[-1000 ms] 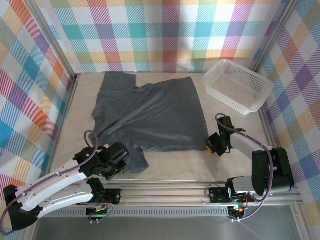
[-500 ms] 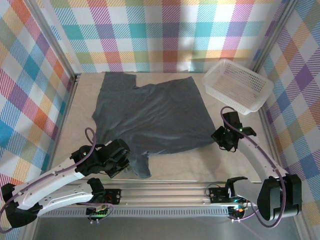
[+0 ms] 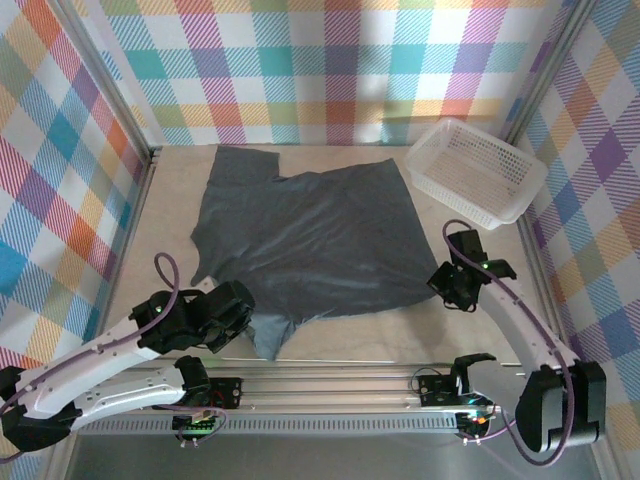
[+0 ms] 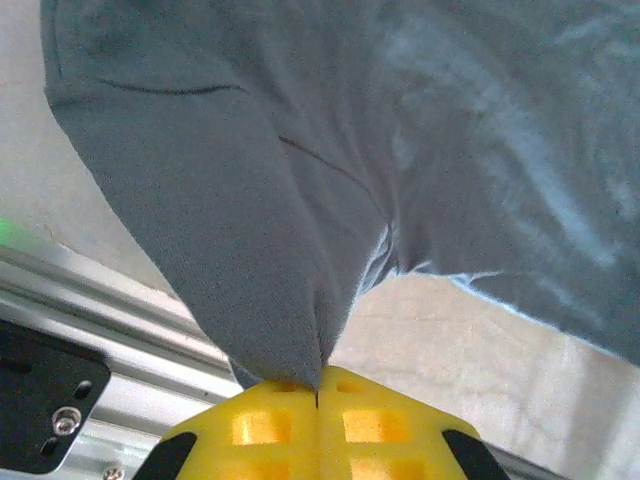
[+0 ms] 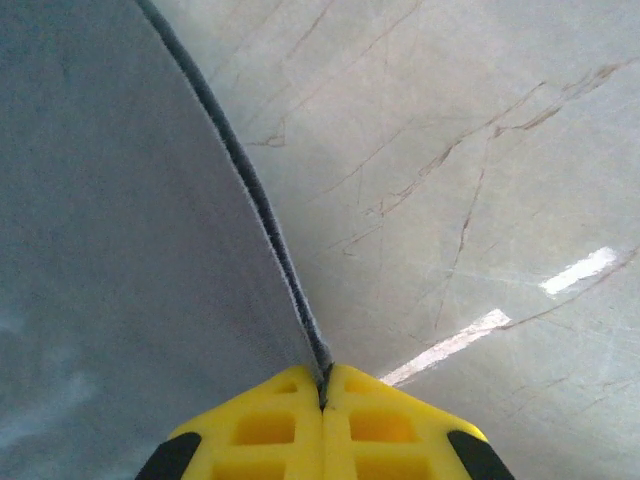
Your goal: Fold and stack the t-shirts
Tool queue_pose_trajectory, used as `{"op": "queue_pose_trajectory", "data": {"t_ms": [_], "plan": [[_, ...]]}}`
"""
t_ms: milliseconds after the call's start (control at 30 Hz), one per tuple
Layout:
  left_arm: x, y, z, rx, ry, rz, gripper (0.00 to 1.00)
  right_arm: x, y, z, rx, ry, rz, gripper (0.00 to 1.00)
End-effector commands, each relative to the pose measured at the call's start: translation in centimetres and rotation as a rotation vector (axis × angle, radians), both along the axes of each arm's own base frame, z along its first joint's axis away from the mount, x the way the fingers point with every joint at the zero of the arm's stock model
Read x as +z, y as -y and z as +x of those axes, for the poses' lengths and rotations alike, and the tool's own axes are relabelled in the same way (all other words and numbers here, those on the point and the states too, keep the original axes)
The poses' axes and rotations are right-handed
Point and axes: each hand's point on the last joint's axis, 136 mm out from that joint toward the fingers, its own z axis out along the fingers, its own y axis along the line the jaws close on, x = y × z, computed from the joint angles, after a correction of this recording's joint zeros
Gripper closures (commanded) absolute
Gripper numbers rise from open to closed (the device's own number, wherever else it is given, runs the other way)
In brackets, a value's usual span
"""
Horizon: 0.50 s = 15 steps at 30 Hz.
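Left gripper [image 4: 318, 388] sits nr the front-left corner of the bench [image 3: 400, 335], yellow fingers [image 4: 280, 397] clenched tight on a pinch of the t-shirt [image 3: 310, 235] at its near-left sleeve area; in the left wrist view the cloth rises from the pinch in a folded peak, w/ a seam line across it and the rest spreading away over the pale surface. The t-shirt, dark slate-grey w/ no print, lies spread over the middle of the bench, from nr the back edge twd the front, its front-left part drawn to a point at the left gripper and its front-right corner drawn out to the right gripper [image 5: 323, 385]. That gripper is on the right side of the bench, roughly midway btw front and back edges, fingers pressed together w/ the shirt's hemmed edge caught btw them; the right wrist view shows the hem running up and left from the pinch, grey cloth on its left, bare marbled bench top on its right. White mesh basket [image 3: 478, 172] stands in the back-right corner, set at an angle to the edges, just beside the shirt's back-right corner; can't tell if they touch
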Motion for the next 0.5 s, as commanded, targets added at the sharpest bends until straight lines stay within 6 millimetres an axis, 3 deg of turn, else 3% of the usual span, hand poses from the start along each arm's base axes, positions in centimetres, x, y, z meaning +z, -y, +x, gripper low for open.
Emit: {"op": "queue_pose_trajectory", "data": {"t_ms": [0, 100, 200, 467], "plan": [[1.7, -0.1, 2.2, 0.029, 0.101, 0.071, 1.0, 0.1, -0.8, 1.1, 0.068, -0.014, 0.02, 1.0], [3.5, 0.1, 4.5, 0.047, 0.169, 0.103, 1.0, 0.3, -0.9, 2.1, 0.09, -0.02, 0.013, 1.0], [4.1, 0.2, 7.3, 0.06, 0.173, 0.077, 1.0, 0.8, -1.2, 3.4, 0.102, -0.017, 0.012, 1.0], [6.5, -0.5, 14.9, 0.049, 0.202, 0.053, 1.0, 2.6, -1.6, 8.4, 0.09, 0.009, 0.021, 1.0]]}}
